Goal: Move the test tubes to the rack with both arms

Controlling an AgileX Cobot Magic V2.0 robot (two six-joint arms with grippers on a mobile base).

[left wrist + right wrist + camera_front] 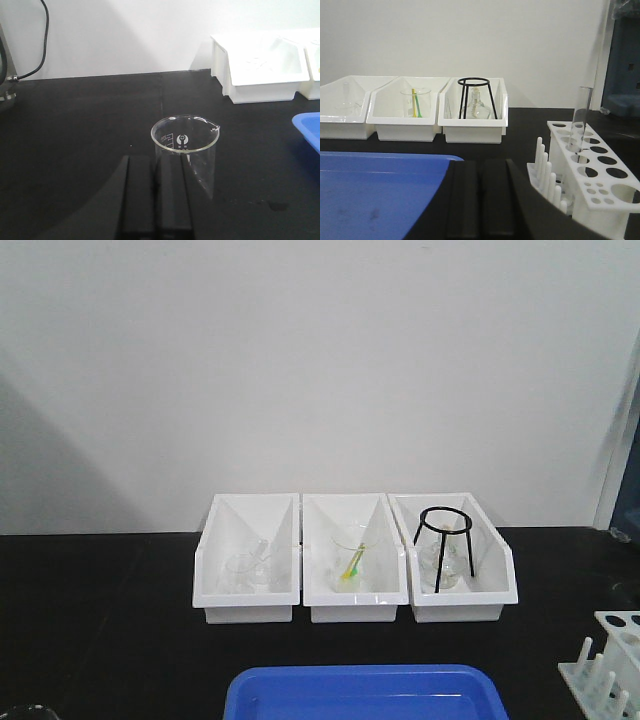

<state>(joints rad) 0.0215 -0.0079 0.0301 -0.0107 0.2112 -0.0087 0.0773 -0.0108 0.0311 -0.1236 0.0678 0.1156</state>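
Observation:
One clear test tube [581, 120] stands upright in a back hole of the white rack [600, 175], which has pegs along its left side. The rack also shows at the right edge of the front view [608, 660]. My right gripper [481, 167] is shut and empty, low, between the blue tray and the rack. My left gripper [155, 162] is shut and empty, just in front of and left of the clear glass beaker [185, 145]. No tube shows in the beaker. Neither gripper shows in the front view.
Three white sloped bins [355, 595] stand at the back; they hold glassware, a beaker with a yellow-green tool, and a black tripod stand [445, 540]. A blue tray [365, 695] lies at the front centre. A cable [35, 70] hangs at the far left.

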